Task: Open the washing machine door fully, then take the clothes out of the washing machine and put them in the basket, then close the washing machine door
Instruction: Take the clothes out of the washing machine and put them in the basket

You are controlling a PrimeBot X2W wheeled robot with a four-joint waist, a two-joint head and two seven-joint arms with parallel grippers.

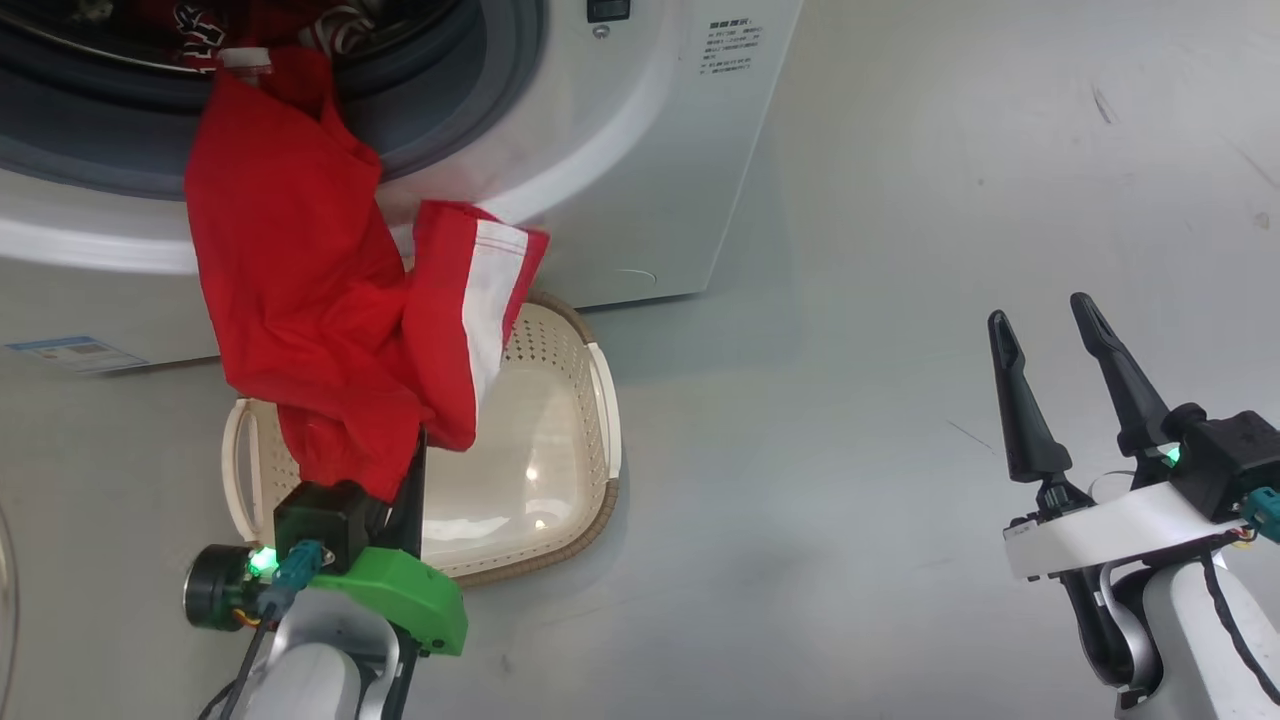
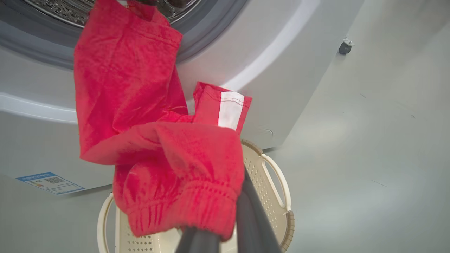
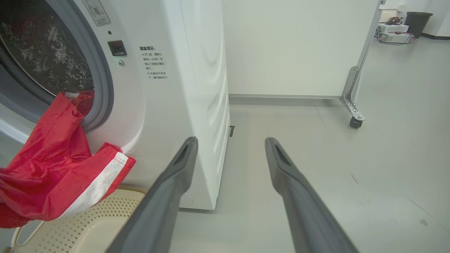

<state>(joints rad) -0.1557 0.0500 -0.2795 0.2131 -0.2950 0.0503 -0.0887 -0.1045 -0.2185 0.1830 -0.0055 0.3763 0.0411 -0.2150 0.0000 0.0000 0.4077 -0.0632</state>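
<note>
Grey floor (image 1: 850, 450) fronts the washing machine (image 1: 650, 150). Left fingers (image 2: 249, 218) clamp red clothes (image 1: 300, 280) above the basket (image 1: 550, 350); right fingers (image 1: 1020, 400) stand apart

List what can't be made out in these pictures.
- Left gripper fingertips: left wrist view, buried in the red garment.
- Drum: right wrist view, cut by the left edge and dark; what remains inside unclear.
- Printed text on the washing machine: head view, too small.
- Basket floor: head view, partly covered by the garment and left arm.

Red jersey (image 2: 140, 116) in pincer (image 2: 225, 236) over basket (image 2: 277, 182)
</note>
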